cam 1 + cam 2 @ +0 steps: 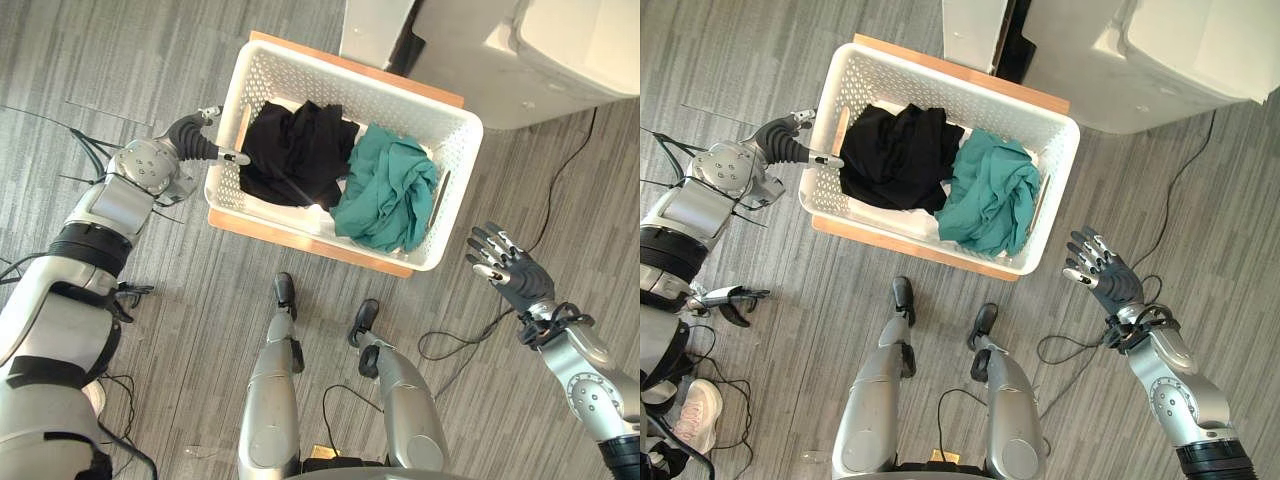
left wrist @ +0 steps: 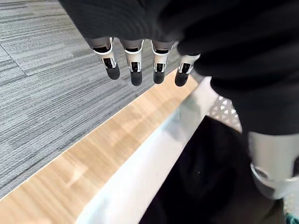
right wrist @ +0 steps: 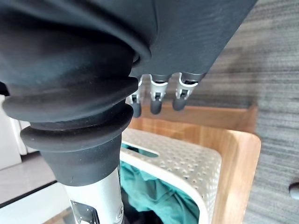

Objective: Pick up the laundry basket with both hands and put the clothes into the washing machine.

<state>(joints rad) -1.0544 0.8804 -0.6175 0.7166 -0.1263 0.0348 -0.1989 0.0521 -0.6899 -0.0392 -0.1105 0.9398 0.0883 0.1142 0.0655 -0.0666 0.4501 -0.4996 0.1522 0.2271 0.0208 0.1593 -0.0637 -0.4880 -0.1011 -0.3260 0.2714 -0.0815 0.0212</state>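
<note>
- White lattice plastic, left eye view: the laundry basket sits on a wooden board on the grey floor. It holds black clothes and a teal garment. The washing machine stands just beyond its far right corner. The left hand is at the basket's left end wall. The right hand is apart from the right end wall, its fingers straight and spread.
- Right eye view: the right hand lies nearer the robot than the basket's near right corner. It probably needs to go forward and inward until it faces the left hand across the basket, so that the lift is balanced.
- Left wrist view: the fingers hang straight outside the wall, above the board, while the thumb sits inside over the black clothes. The rim passes between them, and nothing is gripped yet. Closing is best delayed until the rim is seated deep between thumb and fingers.
- Right wrist view: the fingers are straight and hold nothing, pointing toward the basket corner that holds the teal garment. The hand should stay open until the thumb clears the rim. Both hands should then rise level, lest the clothes slide.
</note>
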